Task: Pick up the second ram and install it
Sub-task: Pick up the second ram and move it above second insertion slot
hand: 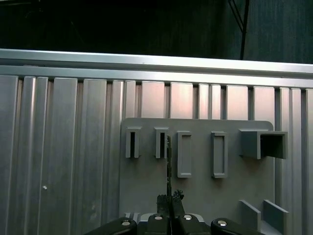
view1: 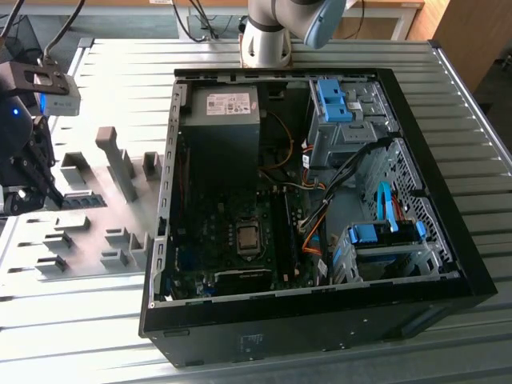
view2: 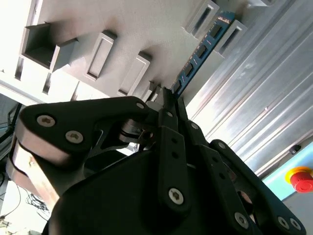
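Note:
The second ram (view1: 84, 200) is a thin blue-green stick lying among grey holder blocks at the exterior view's left. My gripper (view1: 50, 196) hangs over its near end, outside the computer case. In the second wrist view, the black fingers (view2: 172, 128) close together on the end of the ram (view2: 203, 49), whose far end lies between two holder blocks. The first wrist view shows the ram (hand: 168, 161) edge-on, running out from my gripper (hand: 171, 198) across the grey holder plate (hand: 244, 196). I cannot tell whether it is lifted off the holder.
An open black computer case (view1: 320, 320) lies on the slatted metal table (view1: 120, 72), with the motherboard (view1: 240, 240), blue drive-bay latches (view1: 332, 100) and cables inside. Grey holder blocks (view1: 120, 160) stand between my gripper and the case. A red button (view2: 301, 178) sits beside the table.

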